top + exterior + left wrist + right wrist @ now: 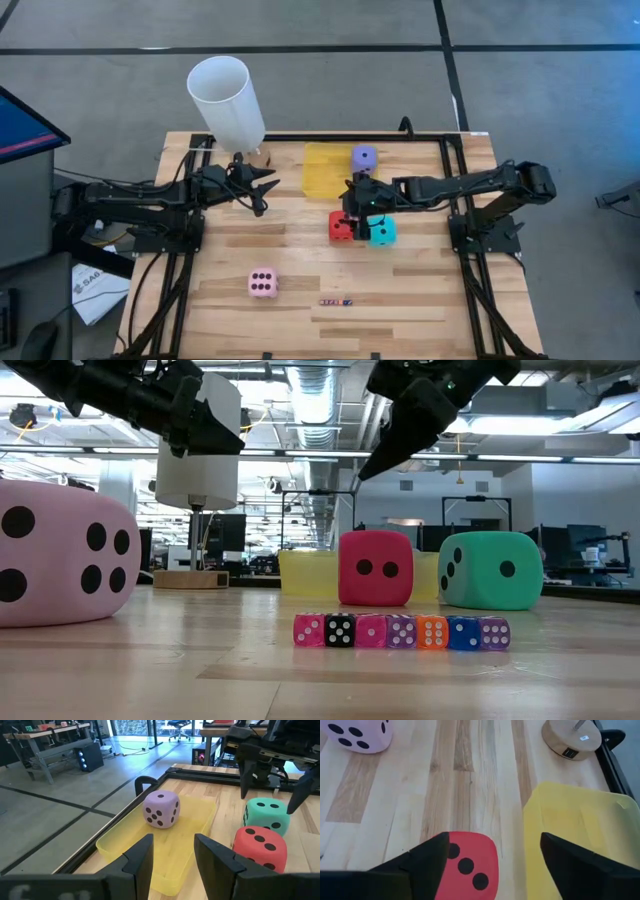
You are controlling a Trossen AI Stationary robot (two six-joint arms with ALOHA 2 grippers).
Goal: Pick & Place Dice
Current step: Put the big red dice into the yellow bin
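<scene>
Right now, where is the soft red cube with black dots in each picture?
High view: the soft red cube with black pips sits mid-table, left of the cyan cube.
Low view: centre, before the yellow tray.
Left wrist view: lower right.
Right wrist view: bottom centre.
Shared landmark: the yellow tray.

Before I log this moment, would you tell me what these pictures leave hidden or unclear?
- Red die: right wrist view, partly covered by the right gripper's own fingers and cut off by the picture's edge.
- Purple die: missing from the low view, behind the red die.
- Row of tiny dice: high view, pips too small to read.
</scene>
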